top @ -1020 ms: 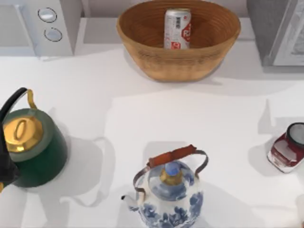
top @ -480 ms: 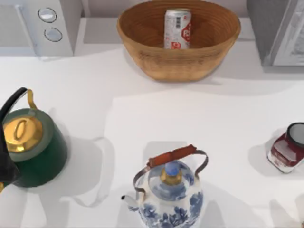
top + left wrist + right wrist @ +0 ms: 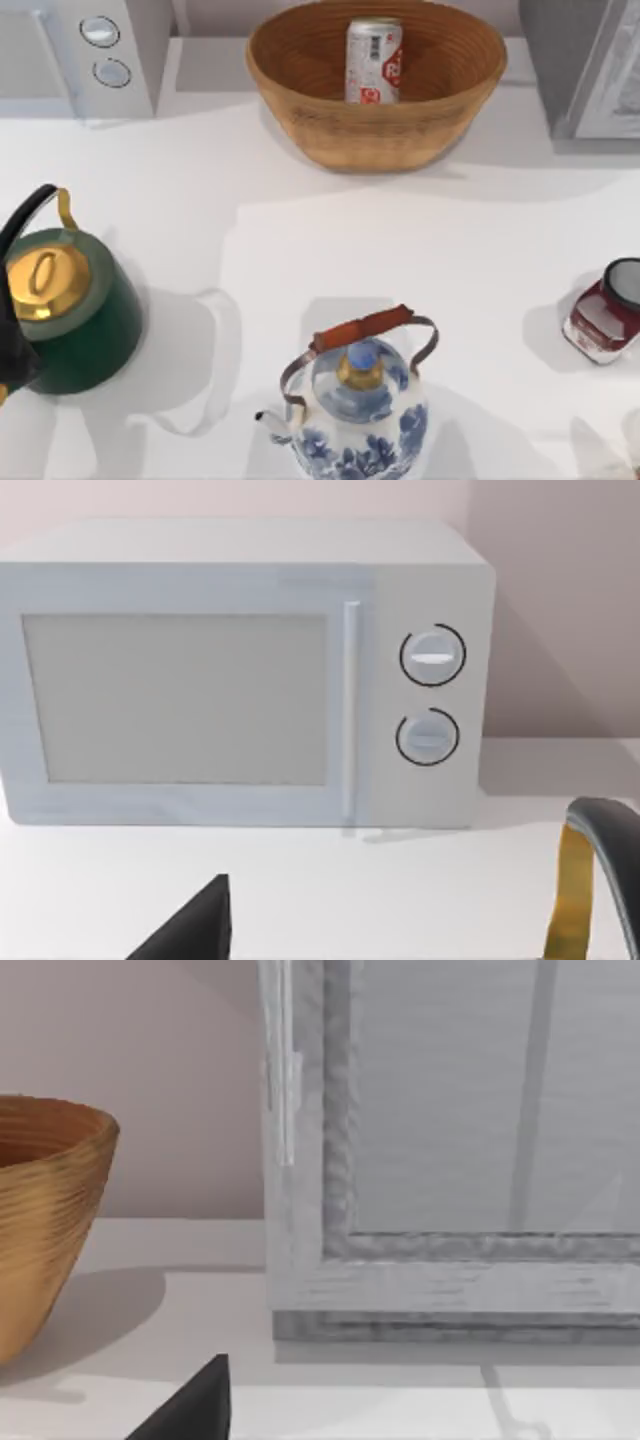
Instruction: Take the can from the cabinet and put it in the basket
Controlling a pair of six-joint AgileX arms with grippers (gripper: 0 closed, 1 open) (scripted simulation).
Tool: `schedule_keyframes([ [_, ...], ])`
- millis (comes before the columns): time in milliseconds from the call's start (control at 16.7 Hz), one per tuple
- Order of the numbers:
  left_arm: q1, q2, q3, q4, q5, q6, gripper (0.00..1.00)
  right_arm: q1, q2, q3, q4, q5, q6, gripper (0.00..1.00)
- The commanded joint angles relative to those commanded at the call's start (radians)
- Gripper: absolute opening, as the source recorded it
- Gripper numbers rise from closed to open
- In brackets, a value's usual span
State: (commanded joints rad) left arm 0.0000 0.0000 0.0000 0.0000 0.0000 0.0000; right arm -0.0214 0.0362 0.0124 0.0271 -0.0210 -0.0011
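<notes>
The can (image 3: pixel 373 60), silver-white with red marks, stands upright inside the tan wicker basket (image 3: pixel 300 90) at the back middle of the table. No gripper touches it. The grey cabinet (image 3: pixel 555 60) with its white-framed door (image 3: pixel 612 80) is at the back right. In the right wrist view, a dark part of my right gripper (image 3: pixel 195 1410) sits low, facing the cabinet door (image 3: pixel 450 1160) with the basket (image 3: pixel 40 1230) off to one side. My left gripper (image 3: pixel 190 935) shows as a dark wedge facing the microwave (image 3: pixel 200 680).
A white microwave (image 3: pixel 100 50) is at the back left. A green kettle with a gold lid (image 3: pixel 70 310) stands at the left, a blue-and-white teapot (image 3: pixel 355 410) at the front middle and a dark red jar (image 3: pixel 605 315) at the right.
An arm's shadow on the table's right side has drawn back toward the front right corner. The can, the basket and the other things have not moved.
</notes>
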Motion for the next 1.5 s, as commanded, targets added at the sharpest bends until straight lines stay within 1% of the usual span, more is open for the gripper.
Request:
schedule_keyframes([
  [120,0.000,0.000,0.000,0.000,0.000,0.000,1.00,-0.052,0.072,0.024,0.057,-0.051,-0.001,1.00],
  [300,0.000,0.000,0.000,0.000,0.000,0.000,1.00,-0.172,0.241,0.080,0.193,-0.172,-0.001,1.00],
  [840,0.000,0.000,0.000,0.000,0.000,0.000,1.00,-0.652,0.978,0.274,0.773,-0.671,0.012,1.00],
  [1080,0.000,0.000,0.000,0.000,0.000,0.000,1.00,-0.851,1.281,0.340,1.004,-0.852,0.020,1.00],
  [1320,0.000,0.000,0.000,0.000,0.000,0.000,1.00,-0.978,1.475,0.357,1.150,-0.965,0.028,1.00],
  [1500,0.000,0.000,0.000,0.000,0.000,0.000,1.00,-1.004,1.515,0.355,1.181,-0.990,0.030,1.00],
])
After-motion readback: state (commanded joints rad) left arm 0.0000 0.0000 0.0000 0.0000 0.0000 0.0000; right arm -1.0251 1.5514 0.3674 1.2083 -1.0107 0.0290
